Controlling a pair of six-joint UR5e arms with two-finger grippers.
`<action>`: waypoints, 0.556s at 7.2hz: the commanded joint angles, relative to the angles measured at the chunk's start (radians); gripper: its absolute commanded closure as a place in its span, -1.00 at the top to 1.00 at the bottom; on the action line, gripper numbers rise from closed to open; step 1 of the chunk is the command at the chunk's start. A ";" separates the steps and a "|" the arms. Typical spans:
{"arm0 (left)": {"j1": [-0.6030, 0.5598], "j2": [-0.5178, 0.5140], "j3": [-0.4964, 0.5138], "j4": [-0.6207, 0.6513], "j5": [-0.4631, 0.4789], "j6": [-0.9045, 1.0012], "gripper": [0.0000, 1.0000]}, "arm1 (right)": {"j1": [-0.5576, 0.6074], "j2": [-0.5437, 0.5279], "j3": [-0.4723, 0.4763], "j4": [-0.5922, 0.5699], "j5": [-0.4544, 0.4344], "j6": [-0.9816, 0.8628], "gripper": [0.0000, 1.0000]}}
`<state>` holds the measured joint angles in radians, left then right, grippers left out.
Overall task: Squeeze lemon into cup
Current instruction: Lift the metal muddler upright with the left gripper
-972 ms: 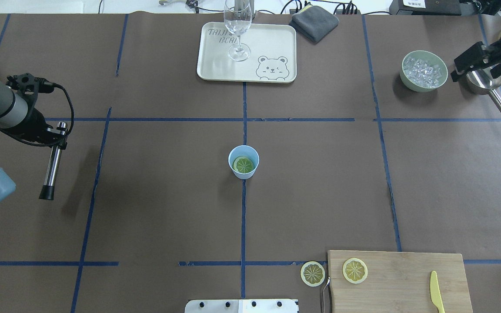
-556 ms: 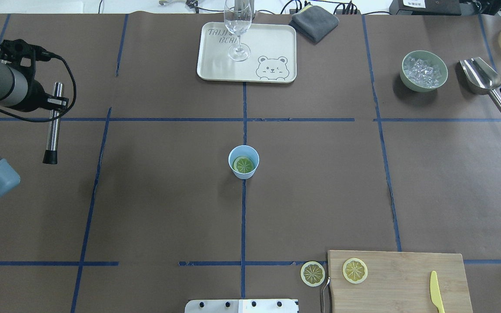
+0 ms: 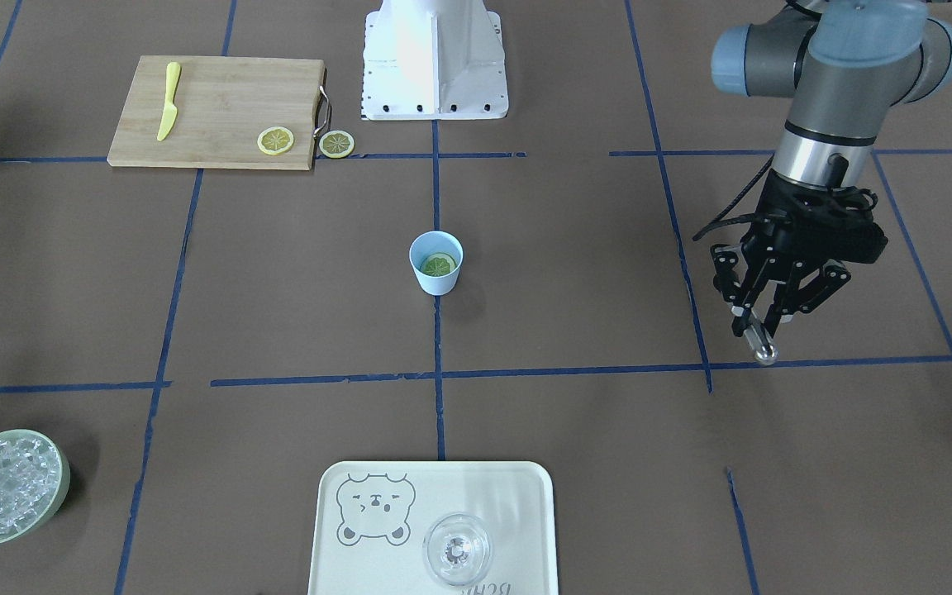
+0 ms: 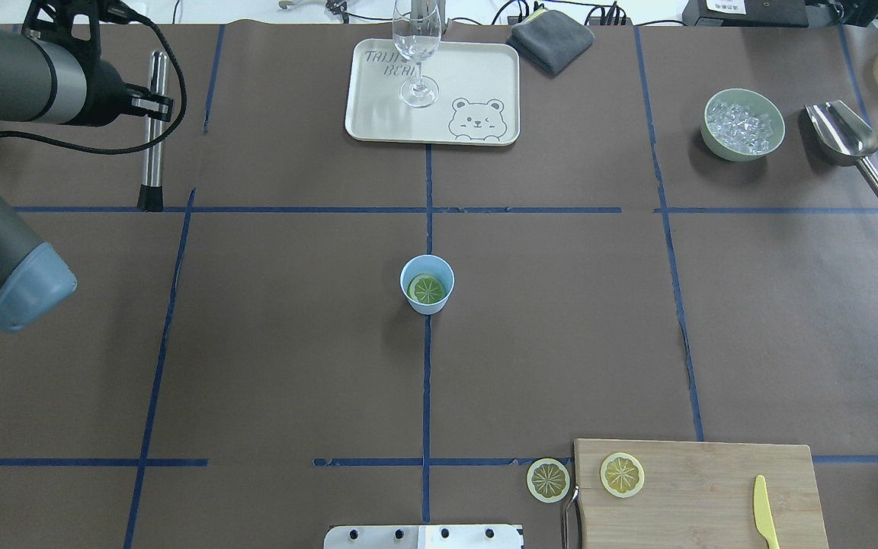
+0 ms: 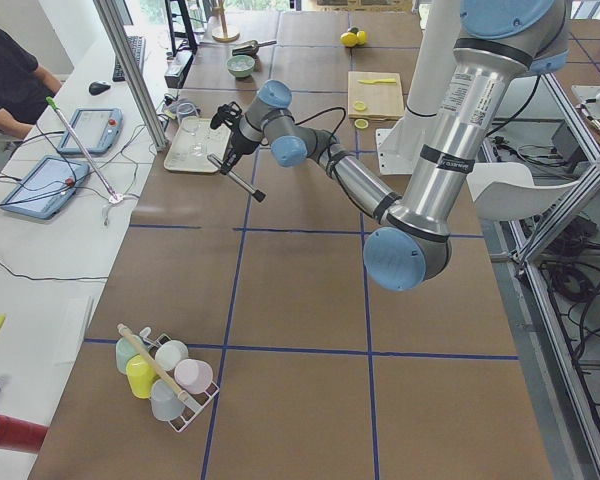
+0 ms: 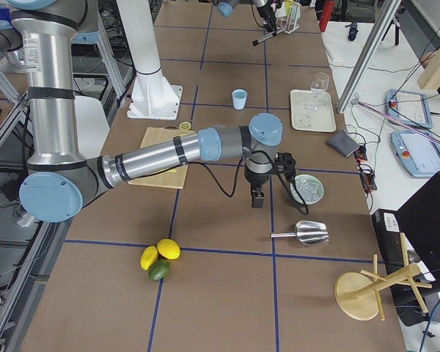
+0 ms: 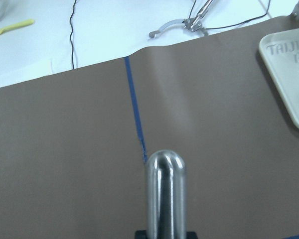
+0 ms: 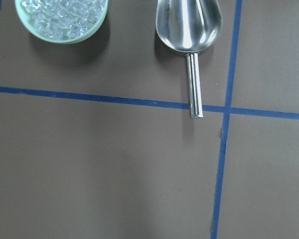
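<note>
Lemon slice (image 4: 427,289), green segmented flesh, flat inside matte light-blue tapered cup (image 4: 427,309).
Left claw (image 3: 759,321) clenched on polished steel rod (image 4: 152,152); right claw (image 6: 257,199): empty, whether open or closed cannot be told.

Seen from overhead, a cream tray (image 4: 477,72) carries an upright wine glass (image 4: 416,38). A grey cloth (image 4: 551,38) lies just beside the tray's far right corner. Right of the tray stand a green bowl of ice (image 4: 725,152) and a metal scoop (image 4: 843,137). Well left of it is a steel rod (image 4: 152,152). A wooden board (image 4: 698,496) with a yellow knife (image 4: 765,512) lies well nearer.
</note>
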<state>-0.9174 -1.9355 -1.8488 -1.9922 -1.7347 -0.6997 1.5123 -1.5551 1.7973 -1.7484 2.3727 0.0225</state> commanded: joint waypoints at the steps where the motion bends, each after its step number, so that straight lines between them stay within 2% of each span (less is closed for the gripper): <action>1: 0.000 -0.010 -0.019 -0.152 -0.003 -0.024 -1.00 | 0.089 0.010 -0.140 0.020 0.014 -0.096 1.00; 3: 0.002 -0.010 -0.015 -0.415 0.004 -0.157 -1.00 | 0.094 0.018 -0.164 0.122 0.003 -0.093 1.00; 4: 0.008 -0.019 -0.024 -0.433 0.007 -0.156 -1.00 | 0.095 0.021 -0.168 0.145 0.003 -0.078 1.00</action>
<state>-0.9146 -1.9473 -1.8675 -2.3504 -1.7308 -0.8299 1.6029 -1.5354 1.6391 -1.6472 2.3769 -0.0667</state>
